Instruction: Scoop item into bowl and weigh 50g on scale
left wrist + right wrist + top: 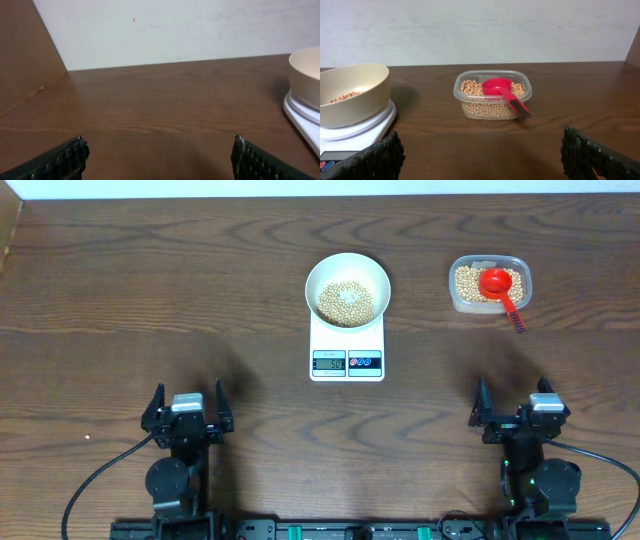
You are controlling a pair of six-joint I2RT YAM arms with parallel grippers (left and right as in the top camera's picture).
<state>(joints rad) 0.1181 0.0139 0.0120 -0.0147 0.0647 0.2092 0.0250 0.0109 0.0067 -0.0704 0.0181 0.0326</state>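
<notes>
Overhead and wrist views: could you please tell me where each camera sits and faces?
Overhead: above the table, looking straight down; left arm and right arm at the bottom edge.
Left wrist: low on the left arm, facing the far wall; open jaws at bottom corners.
Right wrist: low on the right arm, facing the tub of beans; open jaws below.
Shared: both wrist views catch the bowl on the scale.

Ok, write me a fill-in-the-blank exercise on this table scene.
1. The round cream-white bowl of small tan beans sits on the white digital ____.
2. The red plastic scoop lies in the clear plastic ____.
3. The left pincer and the right pincer both stand ____.
Missing words: scale; tub; open.
</notes>
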